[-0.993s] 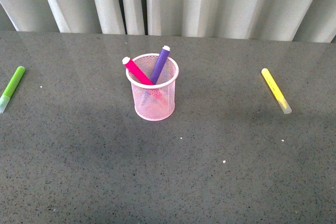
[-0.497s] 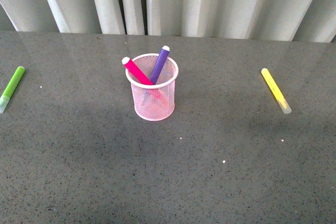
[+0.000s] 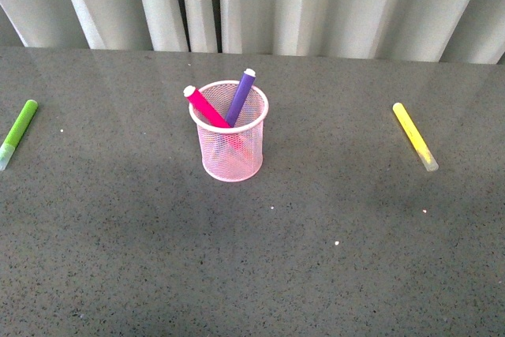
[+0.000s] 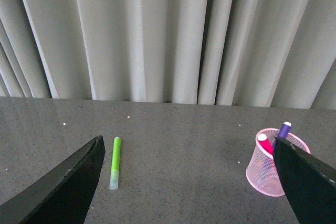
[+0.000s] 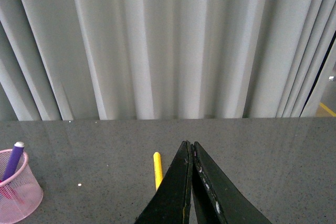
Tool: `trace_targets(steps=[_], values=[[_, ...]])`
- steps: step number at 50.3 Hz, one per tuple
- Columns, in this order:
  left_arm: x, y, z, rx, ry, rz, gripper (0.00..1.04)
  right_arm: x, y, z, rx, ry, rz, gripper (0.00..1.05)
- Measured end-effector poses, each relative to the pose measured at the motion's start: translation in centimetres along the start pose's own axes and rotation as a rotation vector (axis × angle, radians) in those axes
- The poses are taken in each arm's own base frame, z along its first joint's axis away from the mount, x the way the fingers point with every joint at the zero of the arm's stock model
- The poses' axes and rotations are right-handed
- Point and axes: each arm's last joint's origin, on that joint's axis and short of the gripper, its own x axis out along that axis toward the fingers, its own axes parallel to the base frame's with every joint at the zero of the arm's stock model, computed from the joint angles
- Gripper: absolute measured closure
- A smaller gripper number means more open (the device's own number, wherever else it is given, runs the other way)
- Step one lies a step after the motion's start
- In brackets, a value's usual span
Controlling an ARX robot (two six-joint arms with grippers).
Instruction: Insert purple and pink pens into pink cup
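The pink cup (image 3: pixel 230 142) stands upright on the grey table, mid-left in the front view. The pink pen (image 3: pixel 204 106) and the purple pen (image 3: pixel 241 96) both stand in it, leaning apart, their ends above the rim. No arm shows in the front view. In the left wrist view my left gripper (image 4: pixel 189 145) is open and empty, with the cup (image 4: pixel 266 174) by one finger, the pink pen (image 4: pixel 264 143) and the purple pen (image 4: pixel 283 130) inside. In the right wrist view my right gripper (image 5: pixel 189 145) is shut and empty, away from the cup (image 5: pixel 16 195) and its purple pen (image 5: pixel 13 161).
A lime-green marker (image 3: pixel 17 132) lies at the table's left edge and also shows in the left wrist view (image 4: pixel 114 162). A yellow marker (image 3: pixel 414 136) lies at the right and shows in the right wrist view (image 5: pixel 157 169). A pleated grey curtain (image 3: pixel 316 1) hangs behind the table.
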Motion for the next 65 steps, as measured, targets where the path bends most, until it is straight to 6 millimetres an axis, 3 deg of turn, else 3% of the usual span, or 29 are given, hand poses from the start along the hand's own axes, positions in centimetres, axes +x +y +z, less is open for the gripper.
trace_targets(steps=[52, 65], values=[[0.0, 0.0, 0.0, 0.000, -0.001, 0.000, 0.07, -2.4, 0.0, -0.3, 0.000, 0.004, 0.000, 1.01], [0.0, 0.0, 0.0, 0.000, -0.001, 0.000, 0.07, -2.4, 0.0, -0.3, 0.000, 0.004, 0.000, 0.61]])
